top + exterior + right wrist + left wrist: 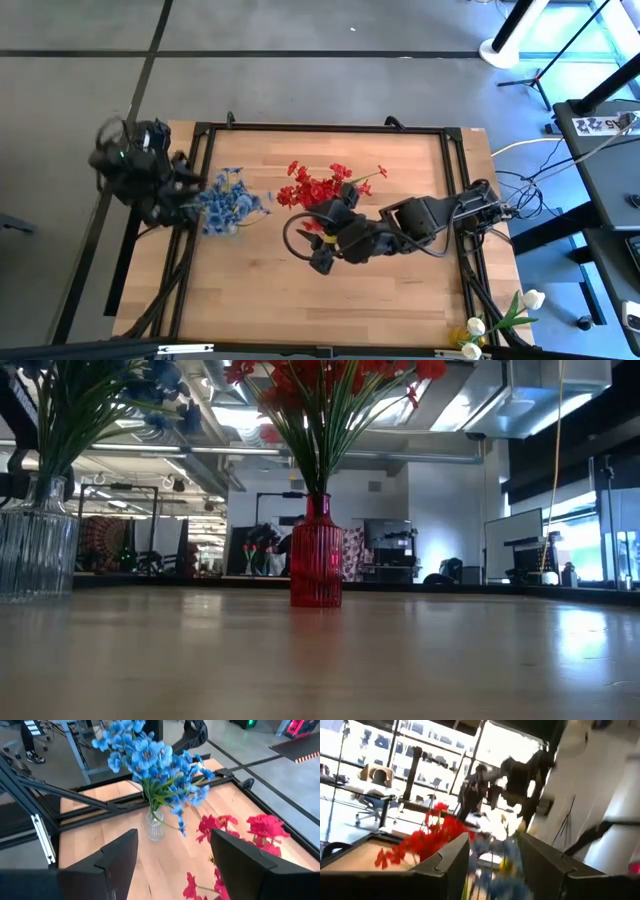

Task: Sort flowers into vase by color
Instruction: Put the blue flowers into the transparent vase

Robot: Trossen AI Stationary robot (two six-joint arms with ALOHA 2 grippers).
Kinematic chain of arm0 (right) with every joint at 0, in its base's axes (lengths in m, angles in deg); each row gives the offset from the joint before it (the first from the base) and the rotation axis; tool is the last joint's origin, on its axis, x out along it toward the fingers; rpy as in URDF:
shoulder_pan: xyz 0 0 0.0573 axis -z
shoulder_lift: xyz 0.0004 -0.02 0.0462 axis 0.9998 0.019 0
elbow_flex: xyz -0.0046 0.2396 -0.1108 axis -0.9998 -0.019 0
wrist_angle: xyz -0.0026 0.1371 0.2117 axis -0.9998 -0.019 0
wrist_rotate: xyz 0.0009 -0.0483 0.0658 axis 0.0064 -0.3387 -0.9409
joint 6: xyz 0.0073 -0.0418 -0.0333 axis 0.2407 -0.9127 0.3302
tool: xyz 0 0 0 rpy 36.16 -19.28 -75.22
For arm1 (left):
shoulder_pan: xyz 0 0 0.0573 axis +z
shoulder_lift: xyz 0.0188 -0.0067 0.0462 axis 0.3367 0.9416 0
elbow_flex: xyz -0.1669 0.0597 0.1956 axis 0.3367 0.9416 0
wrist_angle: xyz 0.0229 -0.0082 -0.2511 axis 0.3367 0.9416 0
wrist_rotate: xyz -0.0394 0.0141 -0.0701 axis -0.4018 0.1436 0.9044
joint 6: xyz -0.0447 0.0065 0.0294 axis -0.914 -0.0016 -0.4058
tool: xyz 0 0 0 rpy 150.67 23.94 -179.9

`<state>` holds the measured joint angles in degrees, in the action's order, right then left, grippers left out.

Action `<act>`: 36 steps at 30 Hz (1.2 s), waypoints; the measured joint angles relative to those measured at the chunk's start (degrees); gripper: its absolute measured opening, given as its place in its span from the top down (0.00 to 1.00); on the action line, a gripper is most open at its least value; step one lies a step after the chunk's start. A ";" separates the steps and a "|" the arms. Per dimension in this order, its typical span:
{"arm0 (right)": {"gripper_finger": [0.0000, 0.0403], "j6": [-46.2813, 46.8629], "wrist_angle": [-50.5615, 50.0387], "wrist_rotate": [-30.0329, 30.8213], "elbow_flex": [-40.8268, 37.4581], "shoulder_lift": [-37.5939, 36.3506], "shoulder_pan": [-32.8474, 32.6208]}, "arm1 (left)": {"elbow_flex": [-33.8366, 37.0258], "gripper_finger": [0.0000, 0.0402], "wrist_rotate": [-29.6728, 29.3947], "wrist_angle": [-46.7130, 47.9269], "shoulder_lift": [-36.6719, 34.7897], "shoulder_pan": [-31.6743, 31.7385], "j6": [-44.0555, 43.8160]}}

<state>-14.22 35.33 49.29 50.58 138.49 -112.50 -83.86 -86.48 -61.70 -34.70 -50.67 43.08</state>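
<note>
The blue flowers point(230, 198) stand in a clear ribbed vase point(155, 827) at the table's left; the vase also shows in the low view point(35, 545). The red flowers point(322, 185) stand in a red vase point(316, 565) at the table's middle. My left gripper point(193, 195) is open at the left edge, right beside the blue blooms, which show blurred past its fingers point(502, 862). My right gripper point(318, 245) is open and empty just near of the red flowers, pointing toward the blue ones point(150, 760). White flowers point(500, 322) are at the table's near right corner.
A black frame point(320, 128) runs around the wooden tabletop. Bare wood lies along the near edge point(300, 300) and at the far right. Cables point(500, 200) hang at the right arm's base. A desk edge point(600, 130) stands to the right of the table.
</note>
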 joint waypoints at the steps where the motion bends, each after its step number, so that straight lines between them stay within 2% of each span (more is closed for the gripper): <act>1: 0.38 0.36 -0.62 0.00 -0.02 0.00 0.00 | -1.68 0.58 0.02 -0.32 0.00 0.00 -0.09; 5: 0.38 0.49 -2.07 0.00 -0.02 0.00 0.00 | -8.30 0.58 4.21 -0.90 1.28 0.04 0.01; 8: 0.38 0.51 -2.97 -0.02 -0.02 0.00 0.00 | -12.51 0.58 4.90 0.40 5.93 0.04 0.28; 10: 0.38 0.53 -3.47 0.00 -0.02 0.00 0.00 | -15.40 0.58 3.67 2.12 10.17 0.04 0.29; 15: 0.38 0.64 -4.57 0.00 -0.02 0.00 0.00 | -23.45 0.58 -4.14 6.45 20.73 0.04 -1.37; 18: 0.38 0.64 -5.52 0.00 0.00 0.00 0.00 | -27.15 0.58 -3.16 7.55 25.82 0.04 -4.55; 20: 0.38 0.64 -6.22 -0.02 -0.02 0.00 0.44 | -29.00 0.58 1.03 7.79 29.45 0.35 -5.56; 22: 0.38 0.37 -6.68 -0.01 -0.02 0.00 1.08 | -30.74 0.58 8.45 6.51 33.10 1.92 -5.88; 25: 0.38 -0.47 -6.66 0.00 -0.01 0.00 2.67 | -32.61 0.58 19.51 0.22 39.09 6.56 -3.97; 28: 0.38 -2.59 -6.68 -0.04 0.00 0.00 4.60 | -34.50 0.58 25.80 1.00 44.30 12.74 -5.30; 32: 0.38 -4.58 -6.69 -2.33 -0.01 -0.05 6.59 | -37.64 0.58 28.43 13.75 47.35 22.75 -14.25; 36: 0.38 -6.02 -7.14 -3.43 0.07 -0.85 6.12 | -46.25 0.58 29.75 39.03 47.45 32.39 -28.09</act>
<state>-20.24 28.19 45.85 50.65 137.64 -106.39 -130.12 -56.73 -22.67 12.76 -18.28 14.99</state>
